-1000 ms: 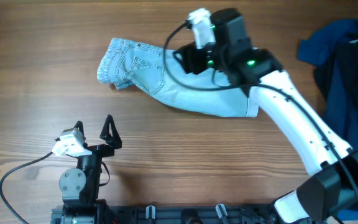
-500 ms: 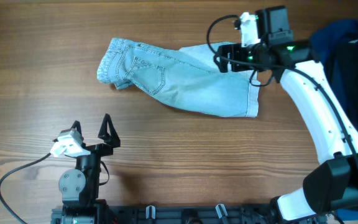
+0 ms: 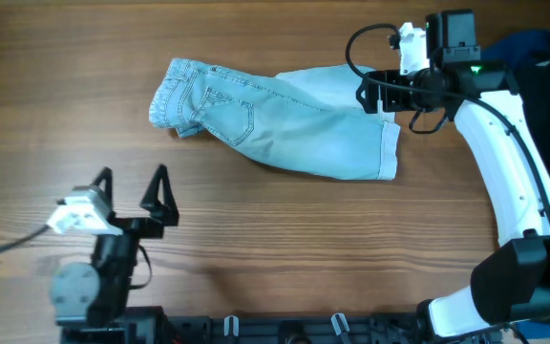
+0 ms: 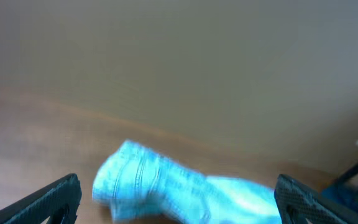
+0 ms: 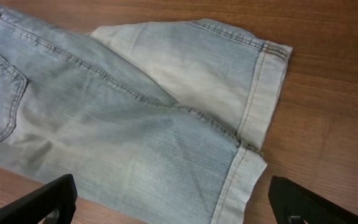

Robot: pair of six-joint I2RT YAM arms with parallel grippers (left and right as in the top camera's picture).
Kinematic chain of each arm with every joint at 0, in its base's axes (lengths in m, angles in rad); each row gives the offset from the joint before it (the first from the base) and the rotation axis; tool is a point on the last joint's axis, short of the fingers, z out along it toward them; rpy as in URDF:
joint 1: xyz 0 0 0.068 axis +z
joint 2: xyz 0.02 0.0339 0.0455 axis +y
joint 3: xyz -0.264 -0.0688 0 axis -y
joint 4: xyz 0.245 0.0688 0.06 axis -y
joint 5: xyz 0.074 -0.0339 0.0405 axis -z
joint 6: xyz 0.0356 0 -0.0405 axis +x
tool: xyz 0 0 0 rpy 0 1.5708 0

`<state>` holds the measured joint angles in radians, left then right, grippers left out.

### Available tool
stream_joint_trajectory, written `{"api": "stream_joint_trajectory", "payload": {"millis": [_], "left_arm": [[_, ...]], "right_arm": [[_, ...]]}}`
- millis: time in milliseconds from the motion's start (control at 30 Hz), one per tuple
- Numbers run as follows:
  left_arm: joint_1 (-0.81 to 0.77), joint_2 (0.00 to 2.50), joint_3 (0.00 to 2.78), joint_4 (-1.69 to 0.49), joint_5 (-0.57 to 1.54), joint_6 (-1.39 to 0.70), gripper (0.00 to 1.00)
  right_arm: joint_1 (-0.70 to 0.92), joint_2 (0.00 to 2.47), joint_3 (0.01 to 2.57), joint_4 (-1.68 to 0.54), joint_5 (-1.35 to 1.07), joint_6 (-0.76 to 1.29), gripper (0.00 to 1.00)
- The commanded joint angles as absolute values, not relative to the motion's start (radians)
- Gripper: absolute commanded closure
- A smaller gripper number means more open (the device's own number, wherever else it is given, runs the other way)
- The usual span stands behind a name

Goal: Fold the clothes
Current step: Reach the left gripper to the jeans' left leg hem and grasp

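The right gripper has its jaws spread wide and empty, hanging just over the hemmed cuff end of the jeans. The left gripper also holds its jaws apart, gripping nothing, near the front edge of the worktop. The jeans lie flat across the worktop's middle, waistband leftward, beside a dark blue garment at far right.

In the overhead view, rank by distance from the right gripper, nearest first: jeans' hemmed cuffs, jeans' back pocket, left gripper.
From the open right gripper:
1. Hemmed cuffs, just below it, at the jeans' right end.
2. Back pocket, toward the jeans' left end.
3. Left gripper, open, lower left of the table.
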<state>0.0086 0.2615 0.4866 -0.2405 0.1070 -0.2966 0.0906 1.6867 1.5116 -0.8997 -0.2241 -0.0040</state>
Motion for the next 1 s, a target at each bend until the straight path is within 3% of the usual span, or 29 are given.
{"api": "stream_joint_trajectory", "payload": {"millis": [0, 433, 700, 733, 767, 800, 833, 867, 967], "left_arm": [[0.013, 0.509, 0.753, -0.337, 0.127, -0.202, 0.0], [0.013, 1.477, 1.79, -1.014, 0.123, -0.052, 0.0], [0.013, 1.71, 1.852, -0.854, 0.126, -0.056, 0.0], [0.014, 1.721, 1.852, -0.841, 0.126, -0.056, 0.07], [0.014, 1.737, 1.853, -0.825, 0.126, -0.056, 0.26], [0.014, 1.753, 1.852, -0.808, 0.117, -0.056, 0.38], [0.014, 1.774, 1.852, -0.784, 0.115, -0.056, 0.35], [0.014, 1.8, 1.852, -0.755, 0.115, -0.057, 0.23], [0.013, 1.879, 1.852, -0.688, 0.115, -0.061, 0.29]], "right_arm": [[0.084, 1.705, 1.51, -0.903, -0.215, -0.028, 0.0], [0.084, 1.711, 1.478, -0.899, -0.215, -0.025, 0.0], [0.084, 1.711, 1.478, -0.9, -0.214, -0.027, 0.0], [0.084, 1.711, 1.478, -0.9, -0.214, -0.027, 0.0], [0.084, 1.711, 1.478, -0.9, -0.214, -0.027, 0.0], [0.084, 1.711, 1.478, -0.9, -0.214, -0.027, 0.0], [0.084, 1.711, 1.478, -0.899, -0.214, -0.027, 0.0], [0.084, 1.711, 1.478, -0.898, -0.214, -0.027, 0.0], [0.084, 1.711, 1.478, -0.894, -0.214, -0.026, 0.0]]}}
